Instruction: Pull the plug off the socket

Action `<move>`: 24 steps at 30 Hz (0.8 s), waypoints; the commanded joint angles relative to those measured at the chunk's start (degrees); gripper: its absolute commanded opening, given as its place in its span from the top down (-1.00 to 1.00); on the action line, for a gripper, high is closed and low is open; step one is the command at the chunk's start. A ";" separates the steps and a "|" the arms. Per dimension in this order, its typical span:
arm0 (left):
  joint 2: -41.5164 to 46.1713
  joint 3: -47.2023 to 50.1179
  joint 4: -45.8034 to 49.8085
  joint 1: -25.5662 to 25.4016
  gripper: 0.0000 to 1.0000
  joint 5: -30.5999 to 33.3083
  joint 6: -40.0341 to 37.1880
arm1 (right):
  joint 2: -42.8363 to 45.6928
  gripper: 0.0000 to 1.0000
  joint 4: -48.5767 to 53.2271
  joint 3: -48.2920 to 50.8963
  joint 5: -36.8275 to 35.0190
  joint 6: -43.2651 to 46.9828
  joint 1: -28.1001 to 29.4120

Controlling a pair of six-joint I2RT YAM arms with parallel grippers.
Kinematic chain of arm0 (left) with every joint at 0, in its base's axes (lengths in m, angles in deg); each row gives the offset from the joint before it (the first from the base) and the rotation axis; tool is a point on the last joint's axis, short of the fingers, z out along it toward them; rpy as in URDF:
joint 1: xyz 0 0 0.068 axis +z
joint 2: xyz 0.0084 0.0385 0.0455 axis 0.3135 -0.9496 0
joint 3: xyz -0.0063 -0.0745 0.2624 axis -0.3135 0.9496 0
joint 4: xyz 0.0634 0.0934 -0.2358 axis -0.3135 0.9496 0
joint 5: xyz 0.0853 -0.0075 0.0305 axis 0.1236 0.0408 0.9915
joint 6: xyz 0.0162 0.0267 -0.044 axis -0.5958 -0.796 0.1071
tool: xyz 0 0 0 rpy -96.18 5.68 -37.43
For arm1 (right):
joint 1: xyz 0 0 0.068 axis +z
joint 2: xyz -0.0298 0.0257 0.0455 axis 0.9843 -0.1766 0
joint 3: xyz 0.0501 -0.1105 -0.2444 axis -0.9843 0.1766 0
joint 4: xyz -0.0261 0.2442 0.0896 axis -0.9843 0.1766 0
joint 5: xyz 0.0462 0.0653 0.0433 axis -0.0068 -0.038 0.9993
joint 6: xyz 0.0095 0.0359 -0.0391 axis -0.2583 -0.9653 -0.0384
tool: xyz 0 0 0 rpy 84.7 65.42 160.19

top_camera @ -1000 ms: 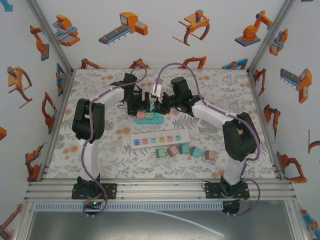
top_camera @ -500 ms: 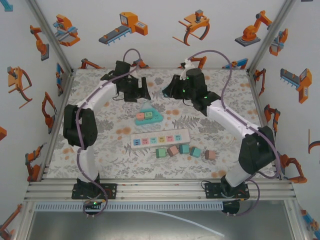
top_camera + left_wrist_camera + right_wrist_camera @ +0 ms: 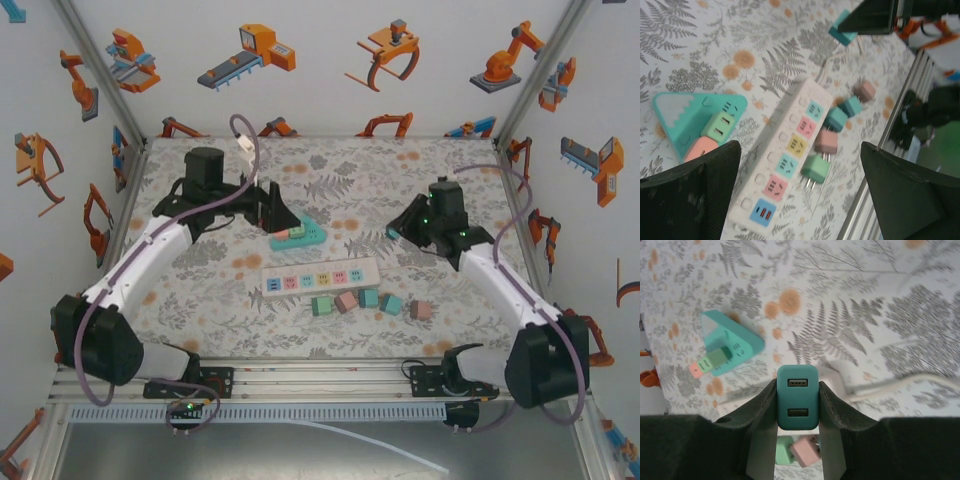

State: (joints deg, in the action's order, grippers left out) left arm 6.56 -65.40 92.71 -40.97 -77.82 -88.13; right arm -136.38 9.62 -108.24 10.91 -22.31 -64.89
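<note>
Lying mid-frame, the white power strip (image 3: 320, 277) is sitting above loose plugs (image 3: 368, 300). The teal triangular socket (image 3: 297, 235), upper left of it, is holding green and pink plugs near the left gripper (image 3: 800, 150), fingers spread — the right gripper (image 3: 797, 395) is clamping the teal USB plug (image 3: 797, 397), well apart from that socket.

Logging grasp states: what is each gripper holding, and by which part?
The right gripper pinches the teal rectangular two-port USB plug by its two opposite side faces. The left gripper is open and empty.
</note>
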 commanded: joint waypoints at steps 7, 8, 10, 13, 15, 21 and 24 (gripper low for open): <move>3.42 1.81 11.62 -1.53 -0.94 -14.74 -23.20 | 9.81 0.87 -0.19 14.60 -2.07 1.61 -0.74; 3.11 1.83 11.62 -2.13 -0.94 -15.17 -23.58 | 9.89 0.87 -0.75 15.52 -1.59 1.05 -0.78; 2.27 1.41 11.62 -3.05 -0.94 -15.55 -24.15 | 9.68 0.86 -1.93 17.00 -0.76 0.31 -0.74; 1.13 0.67 11.66 -4.08 -0.94 -16.19 -24.68 | 8.89 0.82 -4.15 18.83 -0.48 -0.67 -0.72; 0.51 0.31 11.62 -4.53 -0.94 -16.21 -24.86 | 8.06 0.79 -5.57 19.65 -0.57 -1.19 -0.78; -0.03 -0.06 11.76 -4.99 -0.94 -16.19 -25.21 | 4.60 0.62 -8.68 21.15 1.47 -1.51 -0.74; -0.09 -0.07 11.89 -5.00 -0.94 -16.19 -25.32 | 3.51 0.52 -8.76 21.25 1.80 -1.20 -0.70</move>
State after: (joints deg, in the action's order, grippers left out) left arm 6.75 -64.38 103.62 -45.67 -91.74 -111.35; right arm -132.38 3.26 -87.65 11.83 -22.70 -65.35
